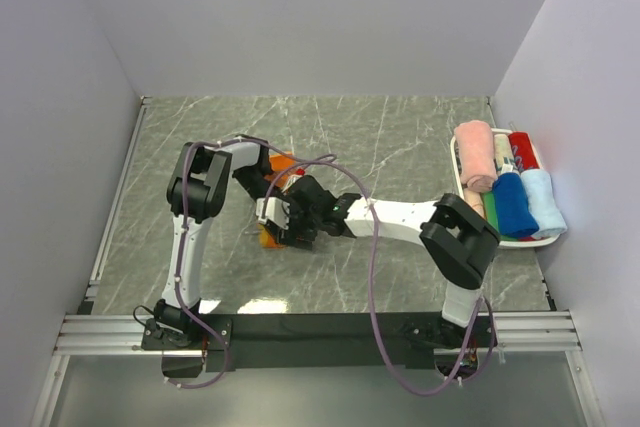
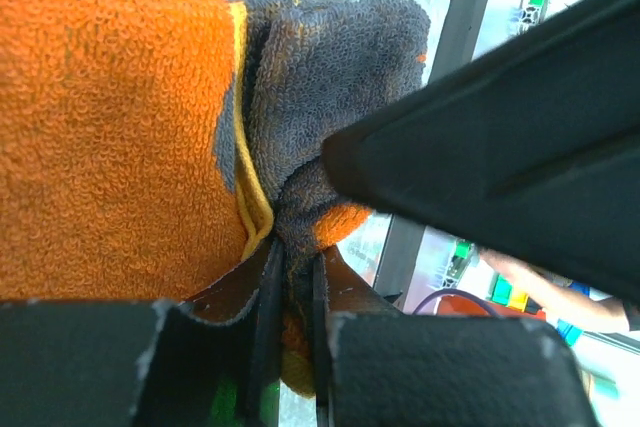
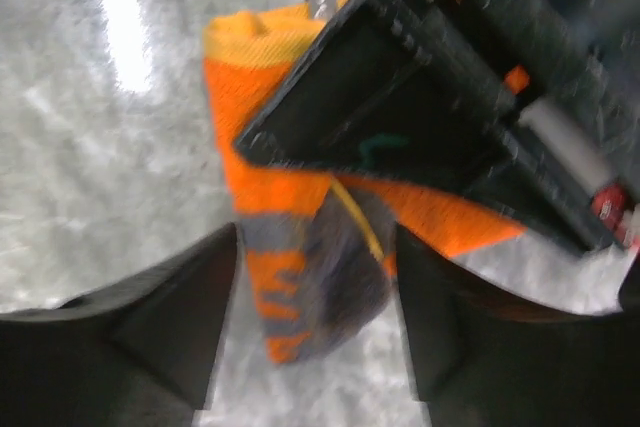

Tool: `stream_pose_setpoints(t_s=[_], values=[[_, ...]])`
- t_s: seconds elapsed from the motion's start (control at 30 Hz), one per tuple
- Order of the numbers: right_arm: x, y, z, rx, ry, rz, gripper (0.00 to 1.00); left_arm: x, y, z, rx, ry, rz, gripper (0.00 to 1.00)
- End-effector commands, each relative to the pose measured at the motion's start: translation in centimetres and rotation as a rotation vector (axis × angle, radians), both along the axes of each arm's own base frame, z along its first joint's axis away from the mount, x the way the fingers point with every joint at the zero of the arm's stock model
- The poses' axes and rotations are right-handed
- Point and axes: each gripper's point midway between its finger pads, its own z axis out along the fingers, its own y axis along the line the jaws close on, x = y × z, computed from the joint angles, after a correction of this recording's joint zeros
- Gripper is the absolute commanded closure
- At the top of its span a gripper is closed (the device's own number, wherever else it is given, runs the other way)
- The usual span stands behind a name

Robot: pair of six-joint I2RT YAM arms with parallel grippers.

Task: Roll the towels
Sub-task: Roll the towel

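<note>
Cloth is sitting pinched in your left tool [image 2: 294, 282], whose jaws are standing narrow with a fold of the grey-and-orange towel [image 2: 110, 137] squeezed between them. That thin bite is gripping the bunched edge where the grey side and the yellow hem are meeting, which, as I judge it, is stopping the layers from slipping apart while the other arm is working. The towel is sitting left of centre over the tabletop [image 1: 390, 137], under the spot where both arms are meeting, with only orange scraps showing past them from above. Your right tool [image 3: 315, 292] is standing wide, one finger on each side of the towel's hanging grey-and-orange end. Neither finger is touching it, as far as the blurred wrist view is showing, so it is holding nothing. That straddle is probably setting up a grip across the bundle's width, so that the roll can be taken over or tightened. Whether the towel's lower end is resting on the tabletop, I cannot tell. At the far right the white basket [image 1: 457, 159] is holding the rolled towels [image 1: 512, 205], packed side by side and well apart from the work; judging from that, this towel is the one left to finish.
</note>
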Motion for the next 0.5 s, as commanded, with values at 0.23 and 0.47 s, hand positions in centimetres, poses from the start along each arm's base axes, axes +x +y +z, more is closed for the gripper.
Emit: stream_pose_setpoints(t_s=[0.23,0.47], values=[[-2.9,1.2,-1.2,-0.037,0.112,0.167,0.69,2.6,2.6,-3.8,0.013,-0.156,-0.053,0.89],[-4.2,1.3,-2.7,-0.089,0.206,0.145,0.36,3.2,2.6,-3.7,-0.008,-0.172,-0.05,0.88]])
